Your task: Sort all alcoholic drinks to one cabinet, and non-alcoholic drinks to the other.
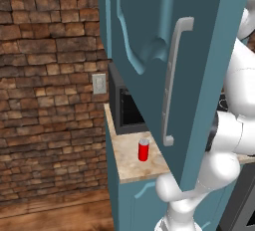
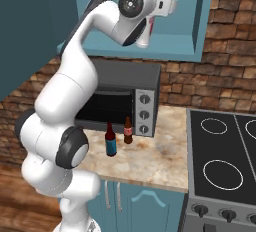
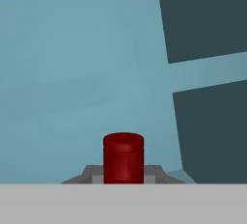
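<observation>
Between the gripper's [image 3: 123, 175] two finger tips, in the hand view, stands the round red cap of the bottle [image 3: 123, 156]; the jaws are closed on it, and the rest of the bottle is hidden below. Behind the cap are the pale teal inner walls of the cabinet [image 2: 197, 26], with darker panels to the right. From the right base view the white arm [image 2: 70, 91] reaches up from the lower left, and its hand sits at the open front of this upper cabinet, above the microwave [image 2: 145, 83]. Below, on the counter [image 2: 160, 161], the cola bottle [image 2: 128, 131] with its red label stands just in front of the microwave's control panel, and a dark bottle [image 2: 111, 141] with a blue label stands just beside it, nearer the camera. A black stove [image 2: 220, 146] adjoins the counter on the right. From the left base view the red can [image 1: 143, 150] stands upright near the counter's left end, in front of the microwave, just to the left of an open teal door [image 1: 144, 26] with a long grey handle [image 1: 172, 80]. A brick wall [image 1: 45, 75] with a wall outlet [image 1: 99, 83] lies to the left.
</observation>
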